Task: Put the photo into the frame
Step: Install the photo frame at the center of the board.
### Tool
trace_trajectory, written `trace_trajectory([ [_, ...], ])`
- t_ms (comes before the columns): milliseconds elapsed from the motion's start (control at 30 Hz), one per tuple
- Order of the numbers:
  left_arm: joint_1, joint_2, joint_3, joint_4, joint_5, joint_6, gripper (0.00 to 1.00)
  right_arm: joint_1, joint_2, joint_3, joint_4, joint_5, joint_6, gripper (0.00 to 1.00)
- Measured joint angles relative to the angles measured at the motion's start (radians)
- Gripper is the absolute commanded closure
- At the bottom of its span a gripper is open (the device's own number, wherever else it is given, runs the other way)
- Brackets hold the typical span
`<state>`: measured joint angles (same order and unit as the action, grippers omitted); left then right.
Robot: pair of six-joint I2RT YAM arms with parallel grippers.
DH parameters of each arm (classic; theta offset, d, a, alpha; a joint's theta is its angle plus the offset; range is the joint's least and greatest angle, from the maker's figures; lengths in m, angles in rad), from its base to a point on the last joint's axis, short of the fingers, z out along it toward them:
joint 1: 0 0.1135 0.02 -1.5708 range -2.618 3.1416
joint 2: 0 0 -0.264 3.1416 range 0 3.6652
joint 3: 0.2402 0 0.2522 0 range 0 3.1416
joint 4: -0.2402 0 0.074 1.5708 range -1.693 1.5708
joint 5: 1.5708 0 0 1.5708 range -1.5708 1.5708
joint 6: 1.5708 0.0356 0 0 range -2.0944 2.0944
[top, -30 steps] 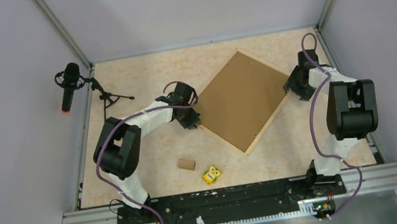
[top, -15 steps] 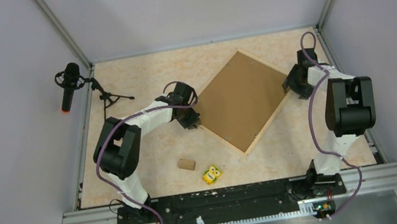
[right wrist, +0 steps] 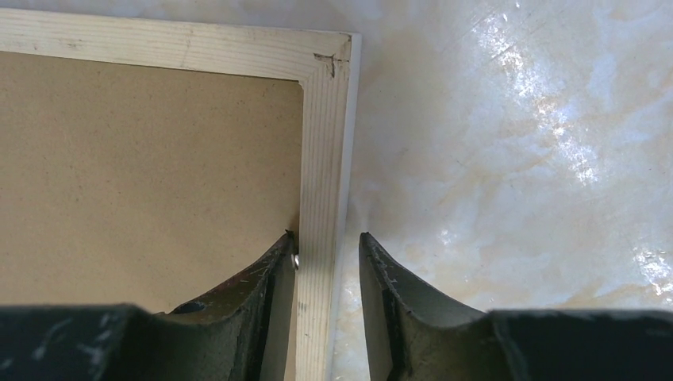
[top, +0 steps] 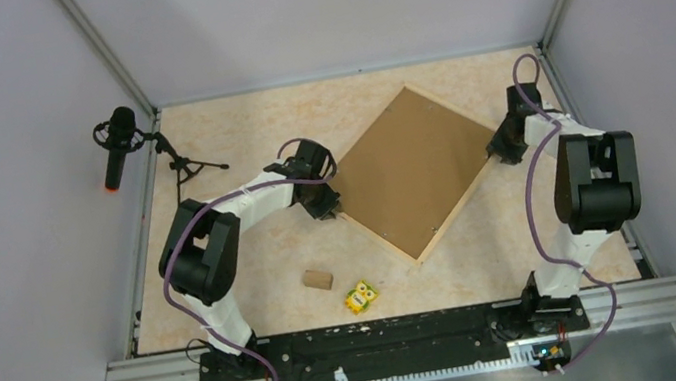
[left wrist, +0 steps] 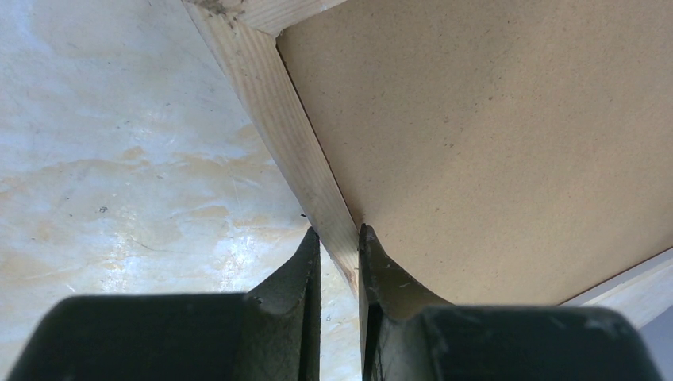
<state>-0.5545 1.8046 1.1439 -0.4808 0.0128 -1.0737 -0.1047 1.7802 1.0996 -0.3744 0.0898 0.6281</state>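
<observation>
The frame (top: 457, 201) lies flat as a diamond in the middle of the table, pale wood strips up, filled by a plain brown backing board (top: 412, 169). The photo is hidden. My left gripper (top: 328, 202) is at the frame's left corner. In the left wrist view it (left wrist: 339, 238) is shut on the wood strip (left wrist: 278, 111). My right gripper (top: 500, 148) is at the right corner. In the right wrist view it (right wrist: 327, 242) straddles the strip (right wrist: 321, 159): the inner finger touches it, the outer finger stands a little off it.
A small wooden block (top: 317, 280) and a yellow toy (top: 361, 296) lie near the front edge, in front of the frame. A microphone on a stand (top: 117, 143) is at the back left. Walls close in the table on three sides.
My right gripper's jaws have narrowed around the frame's right strip, and its wrist has shifted slightly. The left arm and the frame have not moved.
</observation>
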Motion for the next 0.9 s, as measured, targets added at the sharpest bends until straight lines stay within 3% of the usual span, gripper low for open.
trace_trajectory([
  [267,0.002,0.0,0.0,0.002,0.005,0.0,0.9,0.0,0.0,0.0,0.0,-0.021,-0.055,0.61],
  [467,0.004,0.0,-0.001,0.002,0.011,0.003,0.91,-0.001,0.003,0.002,0.004,-0.051,-0.09,0.76],
  [667,0.006,0.0,-0.002,0.003,0.016,0.003,0.91,-0.002,-0.003,-0.008,0.012,-0.059,-0.1,0.98],
  [900,0.011,0.0,-0.002,0.006,0.024,0.008,0.93,-0.002,-0.009,-0.013,0.016,-0.057,-0.096,1.0],
])
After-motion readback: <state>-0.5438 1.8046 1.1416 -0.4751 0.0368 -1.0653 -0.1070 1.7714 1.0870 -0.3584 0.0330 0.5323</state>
